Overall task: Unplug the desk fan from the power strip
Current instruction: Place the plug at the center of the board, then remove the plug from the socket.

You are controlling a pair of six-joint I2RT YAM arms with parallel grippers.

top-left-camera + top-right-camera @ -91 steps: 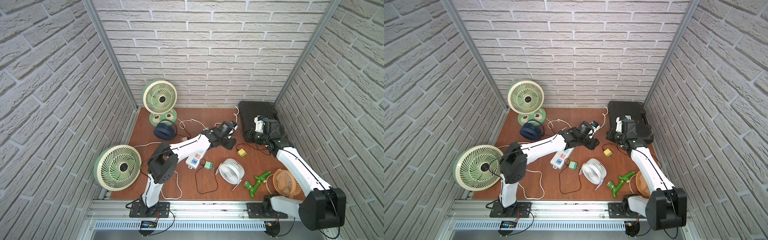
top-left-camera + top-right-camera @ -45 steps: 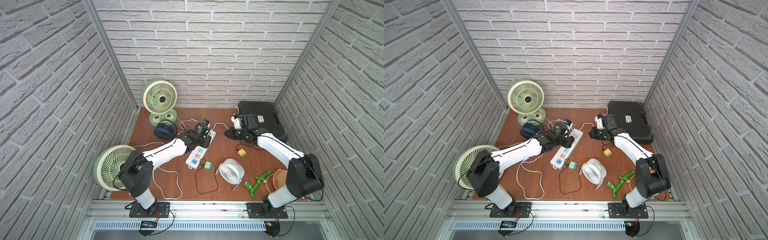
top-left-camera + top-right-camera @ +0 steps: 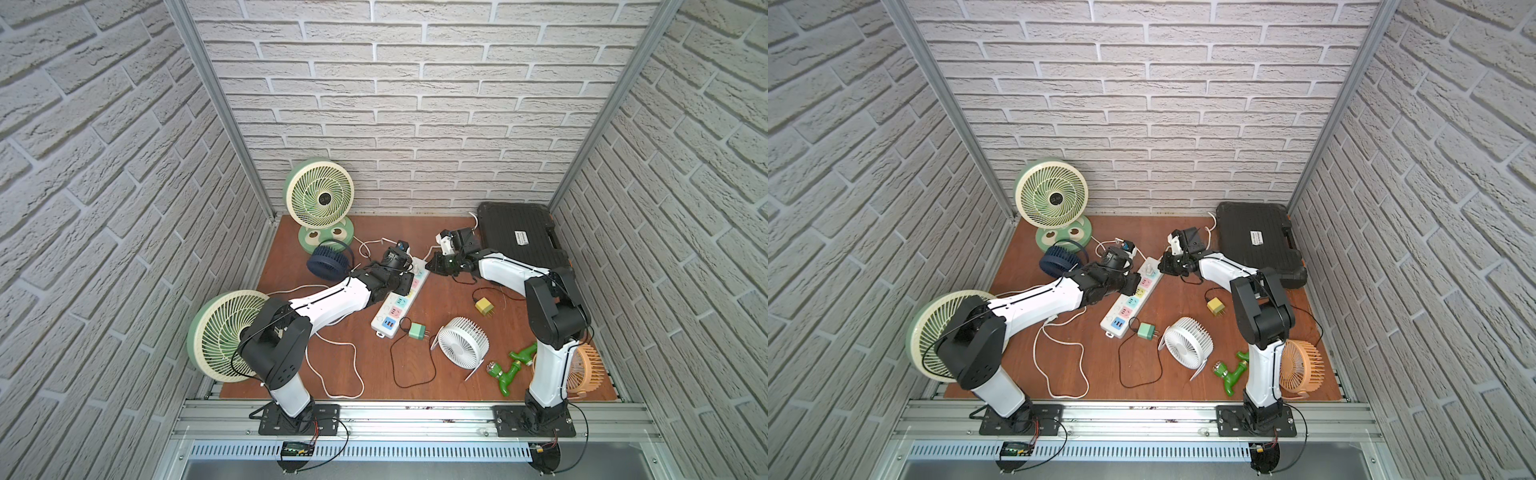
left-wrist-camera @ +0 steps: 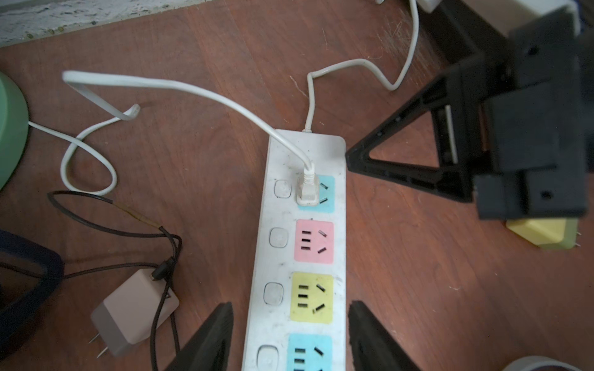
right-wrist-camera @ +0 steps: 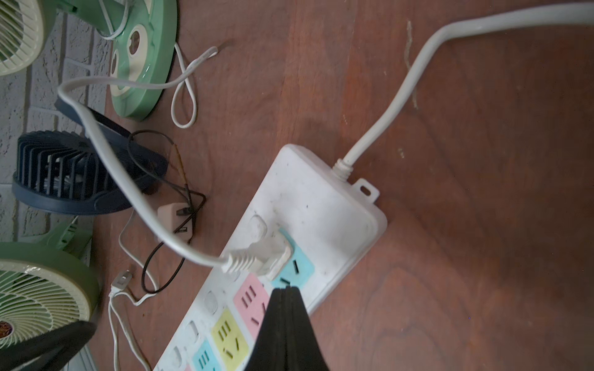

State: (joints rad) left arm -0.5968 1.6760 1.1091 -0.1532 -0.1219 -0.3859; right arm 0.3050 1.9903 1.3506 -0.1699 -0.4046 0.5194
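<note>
Clearly the step in hand is the approach to the plug; nothing is pulled yet. The strip (image 3: 398,306) lies slantwise mid-table, its cord end toward the back wall. A white plug (image 4: 307,192) sits fully seated in the blue socket nearest that cord end. Its cord (image 5: 106,151) loops off toward the base of the upright green fan (image 3: 319,198), so that is probably the fan to free.

The left gripper (image 4: 289,305) is about half open and straddles the strip at the yellow socket, one finger on each side. A sliver of table shows beside one finger, so it does not clamp the strip. The right gripper (image 5: 284,290) has its jaws pressed together and holds nothing; its tip sits at the strip's edge just beside the blue socket, near the plug but apart from it.

Next, I judge, the left jaws must move up to the plug, close on its body and pull straight out of the socket. The right, jaws shut, should press or steady the strip, else the strip may lift with it.
</note>
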